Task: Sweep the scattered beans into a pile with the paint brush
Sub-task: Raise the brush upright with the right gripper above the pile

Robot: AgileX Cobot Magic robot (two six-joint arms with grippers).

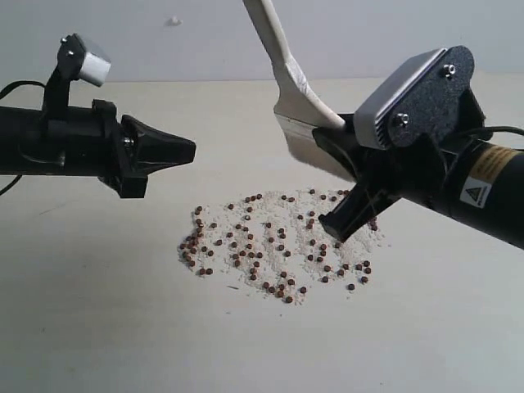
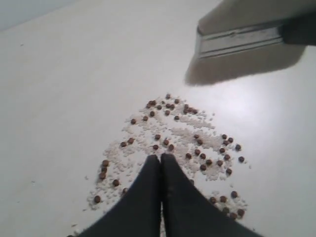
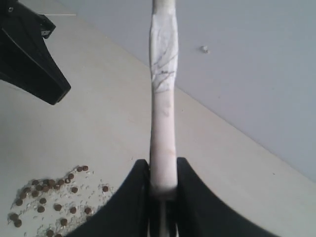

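**beanwatcher:** Quick rundown. The right hand [image 3: 163, 173] is clamped on the handle of the paint brush [image 1: 282, 74], low down near the metal band, with the handle sticking up and away. The left hand [image 2: 161, 163] is pinched closed with nothing in it, hanging above the beans [image 1: 270, 246] on its own side.

**gripfail:** Yep. The pile [image 2: 173, 140] is one loose, flat patch in the middle of the surface [image 1: 98, 336], with a few strays on the right hand's side. The bristles are partly visible beside that hand, and they aren't touching down.

**beanwatcher:** What worries you?

**gripfail:** Those beans are round. If the bristles land on the patch rather than behind the strays, I'd expect them to flick beans outward. Too fast a stroke would likely do the same. The grip is also on a skinny handle, so the brush might twist once the bristles drag. And a long push heads straight toward that left hand.
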